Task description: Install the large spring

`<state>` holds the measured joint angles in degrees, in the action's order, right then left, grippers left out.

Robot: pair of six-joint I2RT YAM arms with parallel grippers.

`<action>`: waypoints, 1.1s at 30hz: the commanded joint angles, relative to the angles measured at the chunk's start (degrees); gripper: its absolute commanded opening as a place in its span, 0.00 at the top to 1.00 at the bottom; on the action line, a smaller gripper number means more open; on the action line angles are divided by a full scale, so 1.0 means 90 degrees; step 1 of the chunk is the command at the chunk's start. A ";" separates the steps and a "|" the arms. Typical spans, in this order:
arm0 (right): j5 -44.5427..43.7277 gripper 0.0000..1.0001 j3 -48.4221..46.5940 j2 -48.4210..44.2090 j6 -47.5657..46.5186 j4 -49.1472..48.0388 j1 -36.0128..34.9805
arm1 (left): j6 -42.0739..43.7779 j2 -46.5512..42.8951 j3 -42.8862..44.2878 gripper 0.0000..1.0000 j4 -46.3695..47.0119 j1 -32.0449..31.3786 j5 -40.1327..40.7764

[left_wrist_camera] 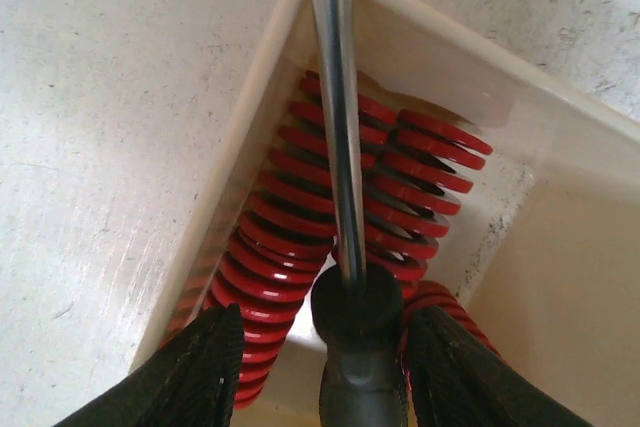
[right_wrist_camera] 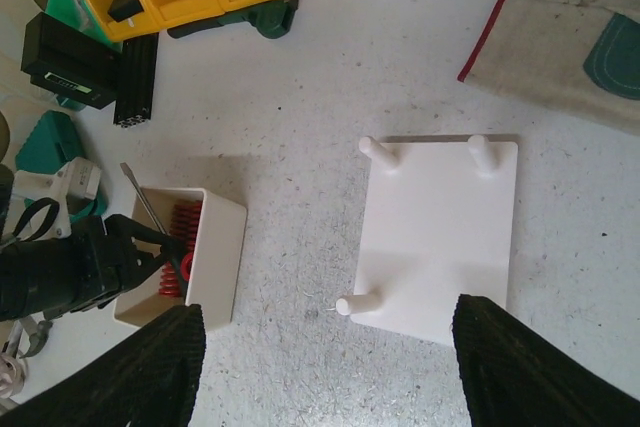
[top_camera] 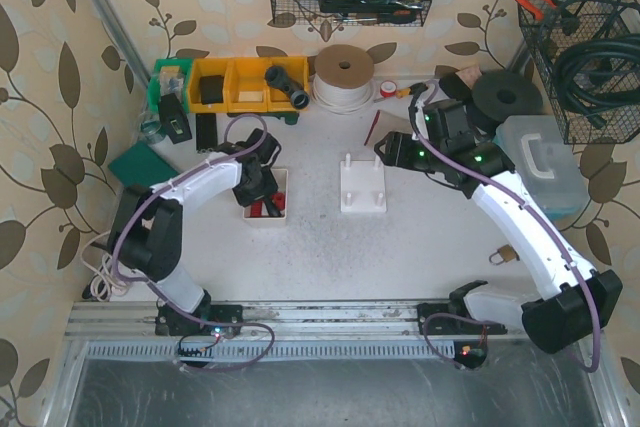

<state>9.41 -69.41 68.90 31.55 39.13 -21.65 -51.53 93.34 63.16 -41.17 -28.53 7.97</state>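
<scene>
Red springs (left_wrist_camera: 270, 257) lie side by side in a small white bin (left_wrist_camera: 430, 57); the left one looks thickest. My left gripper (left_wrist_camera: 325, 347) is down inside the bin, open. A screwdriver's black handle (left_wrist_camera: 360, 327) stands between its fingers, with a gap on the left side. Its steel shaft (left_wrist_camera: 335, 97) runs over the springs. From above, the left gripper (top_camera: 262, 192) covers the bin (top_camera: 264, 223). My right gripper (right_wrist_camera: 325, 347) hangs open over the white peg plate (right_wrist_camera: 440, 237), holding nothing. That view also shows the bin (right_wrist_camera: 215, 257) and springs (right_wrist_camera: 180, 222).
Yellow bins (top_camera: 240, 82) and a roll of white cord (top_camera: 343, 72) line the back wall. A black disc (top_camera: 510, 97) and a clear plastic case (top_camera: 545, 157) sit at the right. A padlock (top_camera: 503, 254) lies near the right arm, a green block (top_camera: 140, 162) at the left.
</scene>
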 commanded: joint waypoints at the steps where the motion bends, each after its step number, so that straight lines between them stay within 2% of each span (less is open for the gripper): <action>1: -0.0109 0.31 0.0112 -0.0097 0.0069 -0.0095 -0.0037 | -0.0152 0.0264 0.0191 0.50 0.0054 -0.0001 0.0209; 5: -0.0102 0.31 0.0086 -0.0102 0.0061 -0.0099 -0.0036 | -0.0134 0.0370 0.0217 0.57 0.0106 -0.0003 0.0220; 8: -0.0141 0.31 0.0075 -0.0108 0.0045 -0.0089 -0.0038 | -0.0146 0.0379 0.0131 0.66 0.0213 0.0002 0.0116; 12: -0.0181 0.31 0.0057 -0.0110 0.0076 -0.0090 -0.0038 | -0.0131 0.0404 0.0128 0.84 0.0205 -0.0036 0.0086; 17: -0.0179 0.31 0.0015 -0.0061 0.0087 -0.0095 -0.0041 | -0.0044 0.0252 0.0365 0.95 -0.0023 -0.0074 0.0181; 21: -0.0160 0.31 -0.0010 0.0007 0.0115 -0.0133 -0.0042 | 0.0006 0.0085 0.0669 1.00 -0.0359 -0.0127 0.0269; 27: -0.0212 0.31 -0.0046 0.0062 0.0093 -0.0168 -0.0038 | 0.0059 -0.0233 0.1050 1.00 -0.0767 -0.0159 0.0258; 33: -0.0140 0.31 -0.0120 0.0159 0.0080 -0.0225 -0.0037 | 0.0493 -0.0280 0.2121 1.00 -0.1281 -0.0154 0.0587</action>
<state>8.56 -69.32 69.41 31.97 37.98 -21.65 -50.68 93.36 74.85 -48.64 -29.36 9.58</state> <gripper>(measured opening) 0.686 0.238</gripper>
